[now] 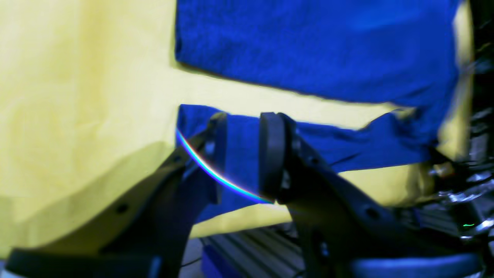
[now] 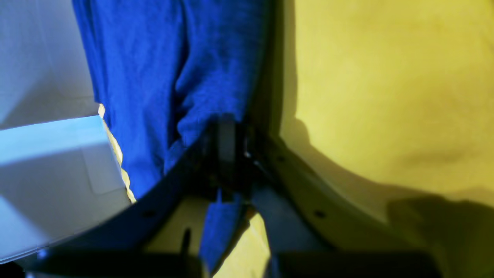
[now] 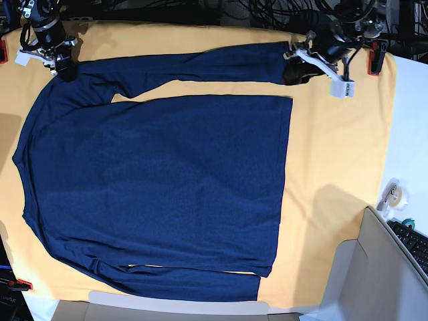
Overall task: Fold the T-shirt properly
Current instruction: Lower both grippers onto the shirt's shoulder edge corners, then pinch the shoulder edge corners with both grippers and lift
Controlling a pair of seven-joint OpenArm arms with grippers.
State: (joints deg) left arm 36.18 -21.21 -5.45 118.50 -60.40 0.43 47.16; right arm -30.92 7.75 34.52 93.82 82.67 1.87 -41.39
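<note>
While the left wrist camera looks down its own arm, I see the left gripper (image 1: 243, 154) standing partly open over the cuff end of the T-shirt (image 1: 316, 50), one sleeve band passing between the two black fingers (image 1: 272, 154); whether the pads actually pinch the fabric I cannot tell, since a gap shows between them. Beyond the sleeve, a strip of yellow cloth (image 1: 77, 96) separates it from the shirt's body.

From the right wrist camera, I see the right gripper (image 2: 227, 150) closed tight, a ridge of blue knit bunched between its jaws near the edge of the cloth, with a white box (image 2: 50, 166) just beside.

In the base view, the T-shirt lies spread flat across the yellow cloth, which covers the bench; hem toward the right edge, neck toward the left. One sleeve runs along the far edge, the right gripper (image 3: 55, 61) at its shoulder near the far left corner, the left gripper (image 3: 295, 67) at its cuff.

I judge this the opening sleeve fold. Next, the left jaws need to close firmly on the cuff, then both arms should lift together and carry the sleeve inward over the body, keeping it taut.
</note>
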